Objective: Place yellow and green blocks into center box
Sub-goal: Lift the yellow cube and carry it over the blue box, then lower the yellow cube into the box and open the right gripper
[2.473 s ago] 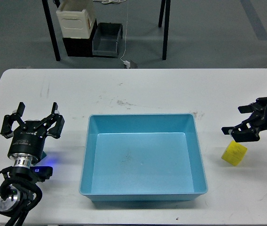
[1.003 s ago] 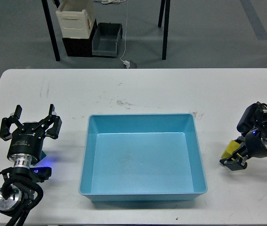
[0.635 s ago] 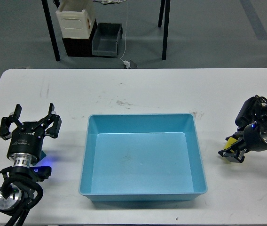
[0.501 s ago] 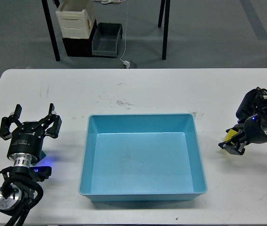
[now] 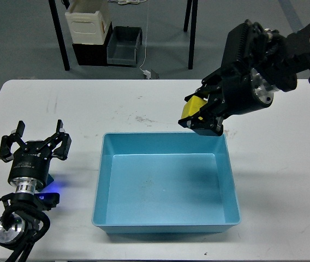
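My right gripper point(image 5: 200, 113) is shut on the bright yellow block point(image 5: 192, 108) and holds it in the air over the far right rim of the light-blue tray point(image 5: 103, 188). The tray is bare inside. My left gripper point(image 5: 35, 140) is open and empty, held level over the table's left side, well left of the tray. The dark green block is partly in view behind my left gripper's wrist.
The white table point(image 5: 144, 103) carries the tray at its middle. Beyond the far edge, on the floor, stand a cream-white crate point(image 5: 88, 22), a dark grey bin point(image 5: 125, 46) and black table legs point(image 5: 192, 34).
My right gripper closed on the yellow block at the table's right side, lifted it and carried it up and left to the tray's far right rim. The left arm stayed put.
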Controlling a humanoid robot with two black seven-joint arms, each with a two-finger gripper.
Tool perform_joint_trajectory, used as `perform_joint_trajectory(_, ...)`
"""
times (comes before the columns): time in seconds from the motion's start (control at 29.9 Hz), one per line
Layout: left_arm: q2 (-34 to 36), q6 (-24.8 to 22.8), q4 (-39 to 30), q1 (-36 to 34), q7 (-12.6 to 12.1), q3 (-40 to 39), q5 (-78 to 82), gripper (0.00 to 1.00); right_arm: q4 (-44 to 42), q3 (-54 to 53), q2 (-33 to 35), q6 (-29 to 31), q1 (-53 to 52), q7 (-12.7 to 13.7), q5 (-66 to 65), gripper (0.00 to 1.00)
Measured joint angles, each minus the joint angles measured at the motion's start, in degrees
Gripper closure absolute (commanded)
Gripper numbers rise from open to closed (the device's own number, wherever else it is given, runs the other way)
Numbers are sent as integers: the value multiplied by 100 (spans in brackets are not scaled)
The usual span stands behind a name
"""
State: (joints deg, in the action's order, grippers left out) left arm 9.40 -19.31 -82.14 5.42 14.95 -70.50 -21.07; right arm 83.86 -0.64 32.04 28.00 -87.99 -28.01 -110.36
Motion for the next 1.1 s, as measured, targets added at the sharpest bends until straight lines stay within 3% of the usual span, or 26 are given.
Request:
perform_joint_trajectory(0.4,-35,-4,-15,2,8,-39,-4,0,-705,1318,-1451,0,99,1,21,73)
perform_joint_trajectory(0.7,-36,-4,-14,-11,7,-182,-3,0,-1648,1469,-2246,0,641,1,-199,68)
perform_joint_trajectory(0.84,-36,-4,-6,-7,3,-191,-2,0,-1887,1481,-2340,0,807,2,-256,54)
perform_joint_trajectory(1.0,-33,5,-3,-26,4,-208,-2,0,-1929,1549,-2477,0,862,0,-265,13)
perform_joint_trajectory(1.1,-26,32,-3,-78,4,-244,-2,0,-1958,1569,-2486,0,862,1,-249,5)
